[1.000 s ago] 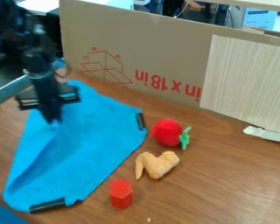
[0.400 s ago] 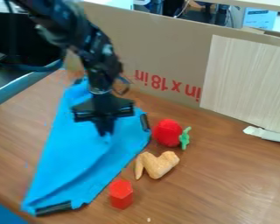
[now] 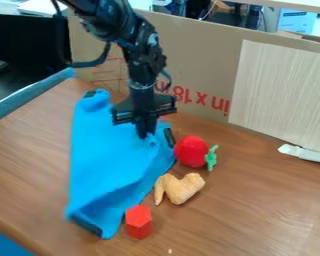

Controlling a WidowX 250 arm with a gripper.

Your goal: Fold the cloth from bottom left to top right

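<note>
The gripper [image 3: 144,134] hangs over the upper right part of the blue cloth [image 3: 116,165], its tips pressed together on the fabric close to the cloth's right corner. Creased and bunched, the cloth slants from the upper left down to the lower middle of the wooden table. Dark clips or strips mark its top left corner, its right corner beside the gripper, and its lower end.
Right of the cloth lie a red toy strawberry [image 3: 191,151] with a green stem, a toy chicken wing [image 3: 179,188] and a red block [image 3: 138,221]. A cardboard panel [image 3: 196,65] stands along the back.
The gripper has moved right across the cloth, pulling fabric along. The cloth's left edge and lower end have shifted right, and the cloth is narrower and more bunched.
</note>
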